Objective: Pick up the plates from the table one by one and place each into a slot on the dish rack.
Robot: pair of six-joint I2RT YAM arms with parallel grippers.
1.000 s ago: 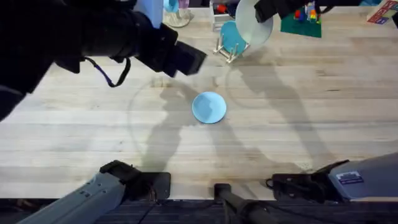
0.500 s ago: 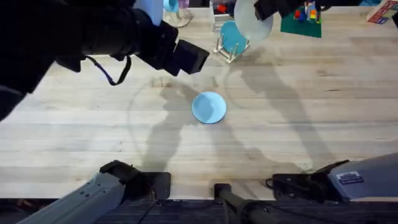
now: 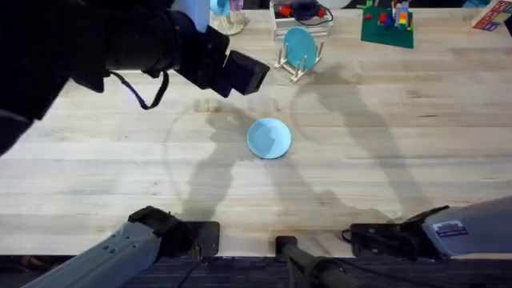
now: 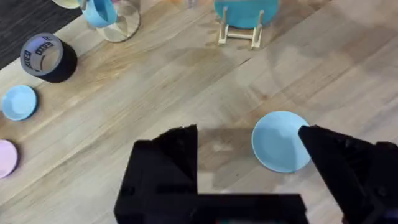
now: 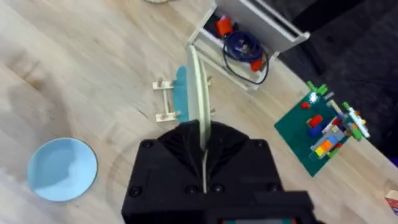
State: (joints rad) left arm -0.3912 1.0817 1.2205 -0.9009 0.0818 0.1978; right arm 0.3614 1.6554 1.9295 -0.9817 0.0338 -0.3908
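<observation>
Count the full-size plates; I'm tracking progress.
3: one blue plate on the table, a second blue plate standing in the dish rack, a pale plate in the right tool.

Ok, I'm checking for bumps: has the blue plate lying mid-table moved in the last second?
No. The blue plate lies at the same spot, equally far from the dish rack in the overhead view.

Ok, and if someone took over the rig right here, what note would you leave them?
Left gripper: fingers open, empty, above the table beside the loose blue plate.
Right gripper: shut on the pale plate, held edge-on over the rack.
Done: the racked plate, also blue, stands in a slot.
Left: slot the pale plate, then pick up and rack the loose blue plate.
</observation>
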